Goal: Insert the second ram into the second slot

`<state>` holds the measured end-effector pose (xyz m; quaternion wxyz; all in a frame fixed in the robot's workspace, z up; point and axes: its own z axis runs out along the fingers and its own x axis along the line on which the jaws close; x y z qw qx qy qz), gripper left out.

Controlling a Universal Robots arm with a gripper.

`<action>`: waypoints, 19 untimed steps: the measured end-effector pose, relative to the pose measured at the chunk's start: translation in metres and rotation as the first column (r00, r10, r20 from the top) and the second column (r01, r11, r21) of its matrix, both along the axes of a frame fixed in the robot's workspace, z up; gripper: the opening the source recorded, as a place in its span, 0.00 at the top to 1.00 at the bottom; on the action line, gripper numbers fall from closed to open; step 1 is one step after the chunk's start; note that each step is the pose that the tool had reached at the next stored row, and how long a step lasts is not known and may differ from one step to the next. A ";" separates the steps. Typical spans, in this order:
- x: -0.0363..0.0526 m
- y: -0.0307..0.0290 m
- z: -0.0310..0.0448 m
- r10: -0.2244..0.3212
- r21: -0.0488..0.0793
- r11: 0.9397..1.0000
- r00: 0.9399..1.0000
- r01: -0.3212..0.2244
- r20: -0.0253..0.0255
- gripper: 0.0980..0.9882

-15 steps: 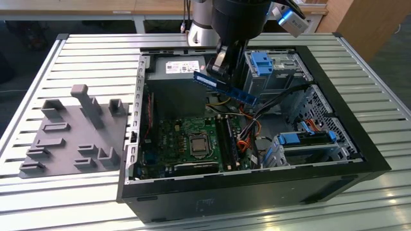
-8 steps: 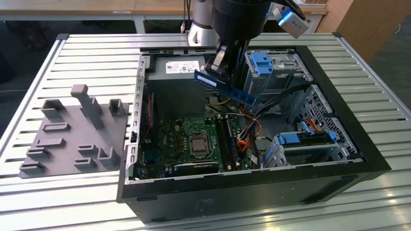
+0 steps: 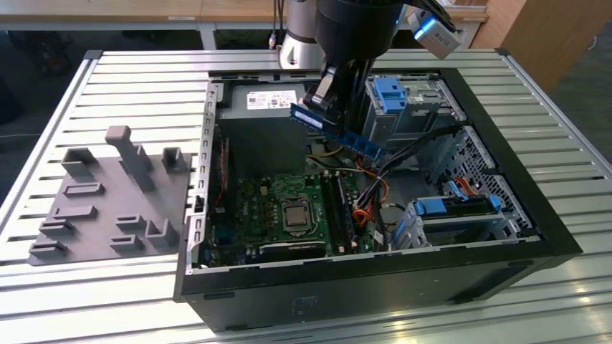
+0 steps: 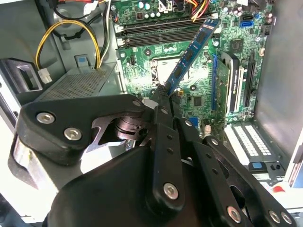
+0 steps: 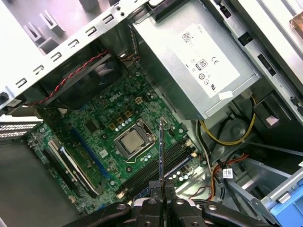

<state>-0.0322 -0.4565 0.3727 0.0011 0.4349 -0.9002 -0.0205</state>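
An open computer case (image 3: 383, 290) lies on a slatted table (image 3: 134, 86). Inside it a green motherboard (image 3: 254, 208) lies flat, with a CPU socket (image 3: 294, 213) near its middle and long dark slots (image 3: 337, 208) just beside the socket, towards the exterior view's right. A grey power supply (image 3: 263, 118) fills the far corner. Blue drive clips (image 3: 390, 93) sit in the bays, and orange cables (image 3: 368, 201) run between the slots and the bays. A grey fixture (image 3: 105, 201) rests on the table outside the case, on the exterior view's left.

The arm hides part of the case's far wall, and the near wall cuts off the board's front edge. The gripped part of the ram (image 3: 335, 130) is buried in the gripper (image 3: 319, 97). I cannot tell whether any slot is filled.

The ram is a thin blue strip with a row of dark chips along its face, as the second wrist view (image 4: 191, 52) shows. In the first wrist view (image 5: 161, 146) it appears edge-on, as a thin line crossing the slots beside the socket. The jaws are clamped near the middle of it. It hangs tilted in the air, well above the board. One end slopes down towards the exterior view's right.
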 end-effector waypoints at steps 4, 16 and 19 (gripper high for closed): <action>0.0000 0.0000 0.0000 -0.019 0.000 1.000 1.000 0.019 0.000 0.96; 0.0000 0.0000 0.0000 -0.072 0.000 0.997 0.997 0.072 0.000 0.96; 0.0000 0.0000 0.0000 -0.084 0.000 0.996 0.996 0.084 0.000 0.96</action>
